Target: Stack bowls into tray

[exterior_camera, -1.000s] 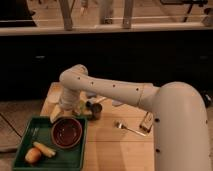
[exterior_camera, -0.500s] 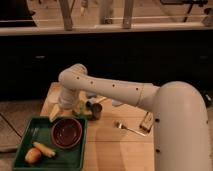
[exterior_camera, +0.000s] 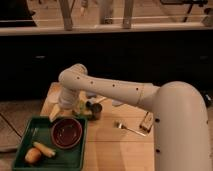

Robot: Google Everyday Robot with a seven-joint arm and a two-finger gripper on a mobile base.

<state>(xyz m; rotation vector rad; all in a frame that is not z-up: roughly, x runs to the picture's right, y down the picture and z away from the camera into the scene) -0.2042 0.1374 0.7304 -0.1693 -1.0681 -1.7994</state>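
Green tray [exterior_camera: 32, 131] at the near-left corner of the wooden table [exterior_camera: 107, 150], glossy brown bowl [exterior_camera: 66, 133] upright inside it — gripper [exterior_camera: 61, 110] hanging just behind the tray's far rim.
The white arm [exterior_camera: 115, 92] reaches across from the right, bends at the elbow and drops to the gripper over the table's left side, fingers spread wide with nothing seen between them (they sit low, partly hidden by the wrist). The bowl fills the tray's far-right part; nearer the camera an orange carrot-like piece [exterior_camera: 45, 149] and a round yellowish item [exterior_camera: 32, 156] lie in the tray too. Just right of the gripper — a small grey metal cup [exterior_camera: 94, 110] on the table; further right, a fork [exterior_camera: 127, 128].
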